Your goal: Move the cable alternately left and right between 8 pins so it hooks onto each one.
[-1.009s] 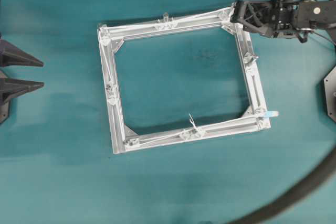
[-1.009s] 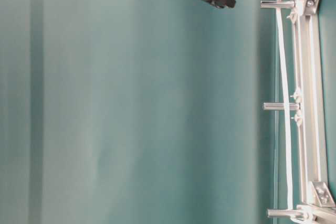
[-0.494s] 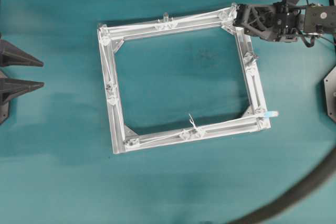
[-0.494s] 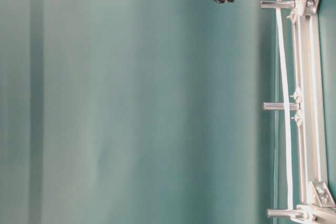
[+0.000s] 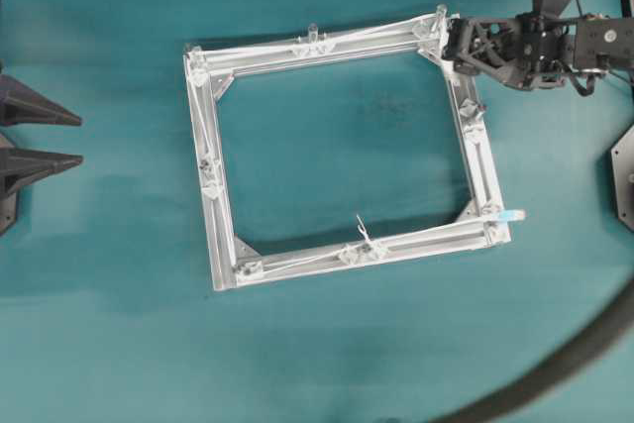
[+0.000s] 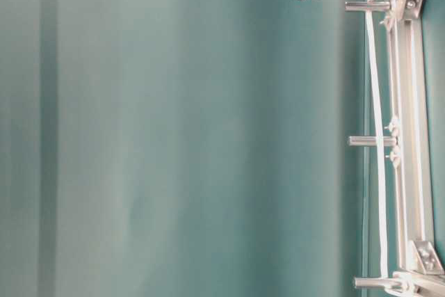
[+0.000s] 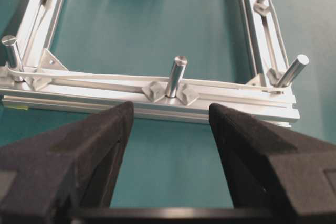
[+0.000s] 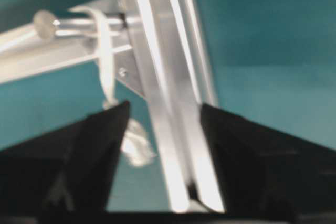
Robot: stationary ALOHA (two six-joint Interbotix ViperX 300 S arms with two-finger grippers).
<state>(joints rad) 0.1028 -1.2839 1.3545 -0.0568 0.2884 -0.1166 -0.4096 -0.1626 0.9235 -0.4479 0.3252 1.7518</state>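
Observation:
The silver frame lies mid-table with the white cable strung along its bars past the pins. My right gripper is open at the frame's far right corner. In the right wrist view its jaws straddle the frame bar without gripping it. The cable loops over a pin there, and its end hangs loose beside the left finger. My left gripper is open at the table's left edge and holds nothing. Ahead of its jaws stands a pin.
A thick dark hose curves across the bottom right corner. A black arm base sits at the right edge. A short cable end sticks up at the near bar. A pale blue tab juts from the near right corner.
My right gripper has opened and let go of the cable end, and it has moved slightly toward the near side. The left gripper and the frame have not moved.

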